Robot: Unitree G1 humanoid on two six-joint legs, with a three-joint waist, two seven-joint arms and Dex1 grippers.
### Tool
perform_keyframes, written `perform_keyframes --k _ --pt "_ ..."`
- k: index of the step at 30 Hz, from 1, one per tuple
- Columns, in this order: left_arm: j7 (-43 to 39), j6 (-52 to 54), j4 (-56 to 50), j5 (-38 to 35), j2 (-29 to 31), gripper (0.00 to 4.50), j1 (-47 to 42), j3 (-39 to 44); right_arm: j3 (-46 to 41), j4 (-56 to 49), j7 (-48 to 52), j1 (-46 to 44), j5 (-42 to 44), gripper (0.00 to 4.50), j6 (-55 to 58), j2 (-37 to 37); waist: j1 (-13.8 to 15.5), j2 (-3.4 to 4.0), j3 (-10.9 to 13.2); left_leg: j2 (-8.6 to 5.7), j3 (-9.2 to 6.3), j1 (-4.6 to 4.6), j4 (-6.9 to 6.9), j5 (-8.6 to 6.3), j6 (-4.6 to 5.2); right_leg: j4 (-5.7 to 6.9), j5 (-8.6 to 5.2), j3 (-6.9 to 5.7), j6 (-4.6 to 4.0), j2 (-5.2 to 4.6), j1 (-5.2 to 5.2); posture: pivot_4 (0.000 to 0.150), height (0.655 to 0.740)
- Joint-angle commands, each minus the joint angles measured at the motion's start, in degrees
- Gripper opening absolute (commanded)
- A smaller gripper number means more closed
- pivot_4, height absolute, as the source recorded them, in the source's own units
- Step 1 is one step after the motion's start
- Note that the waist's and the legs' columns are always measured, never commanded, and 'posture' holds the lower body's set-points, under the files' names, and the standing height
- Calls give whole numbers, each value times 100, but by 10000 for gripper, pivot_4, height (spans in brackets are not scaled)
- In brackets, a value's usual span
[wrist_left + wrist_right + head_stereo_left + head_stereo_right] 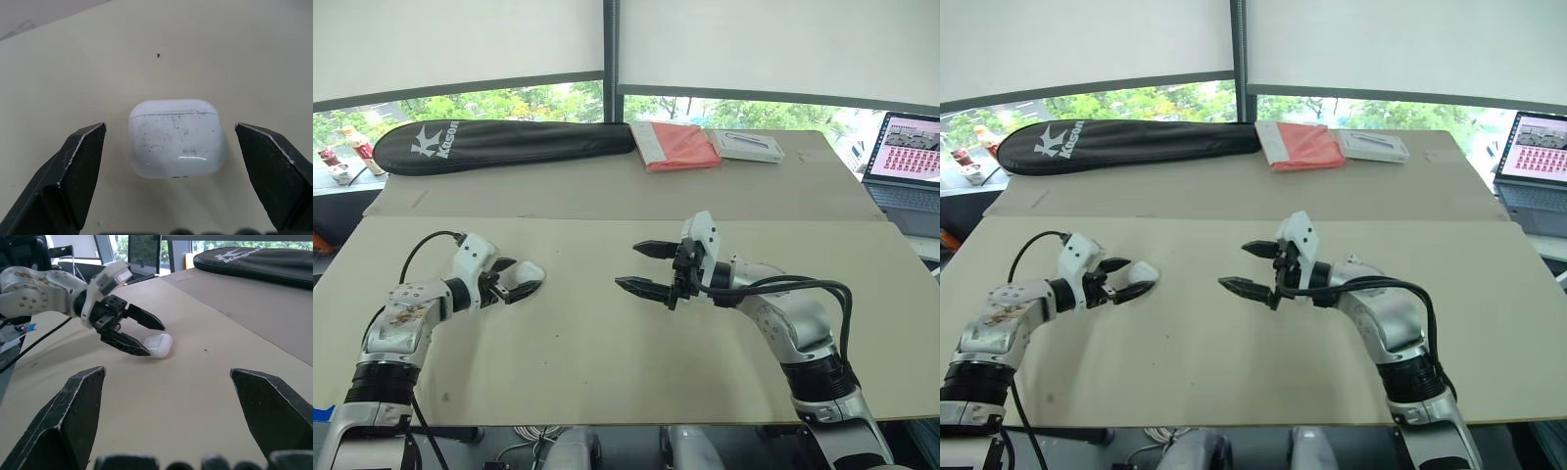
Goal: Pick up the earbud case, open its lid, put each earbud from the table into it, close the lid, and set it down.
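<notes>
The white earbud case (175, 138) lies on the beige table (587, 362) at the left, its lid closed and its shell scuffed. My left gripper (524, 277) is open, one black finger on each side of the case, with a gap on both sides. The case (159, 344) also shows in the right wrist view, between the left gripper's fingers (128, 343). My right gripper (627, 265) hovers open above the table's middle, pointing left toward the case, with nothing between its fingers.
A black racket bag (499, 144) lies along the far edge. Next to it are a salmon folder (675, 145) and a flat white box (749, 145). An open laptop (906, 162) stands at the far right. Bottles (357, 147) stand off the table at far left.
</notes>
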Motion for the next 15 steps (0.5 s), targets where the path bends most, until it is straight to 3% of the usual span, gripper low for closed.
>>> perform_keyframes --k 1,4,9,10,15 --pt "-174 -225 122 165 -32 44653 -128 -92 -103 -353 -79 -18 140 45000 97 -23 -5 0 0 0 0 -1 0 0 0 0 0 0 0 0 0 1500 7400" --pt "-271 -259 185 216 -28 44653 -91 -116 -153 -404 -145 0 134 45000 155 -54 -12 0 0 0 1 -2 0 0 0 0 0 0 0 0 -1 1500 7400" --pt "-370 -231 211 276 34 27339 -29 -88 -251 -473 -192 38 195 45000 245 -110 -11 0 0 1 -3 -1 0 0 0 0 0 0 0 -1 0 1500 7400" --pt "-383 -218 189 270 44 25939 -16 -79 -261 -449 -193 19 184 45000 239 -125 -13 0 0 1 -4 -1 0 0 0 0 0 0 0 -1 -1 1500 7400" --pt "-218 -851 -210 243 -178 25940 -108 60 -419 -177 -351 -226 186 45000 275 -130 -13 0 0 1 -6 0 0 0 0 0 0 0 0 -1 0 1500 7400"
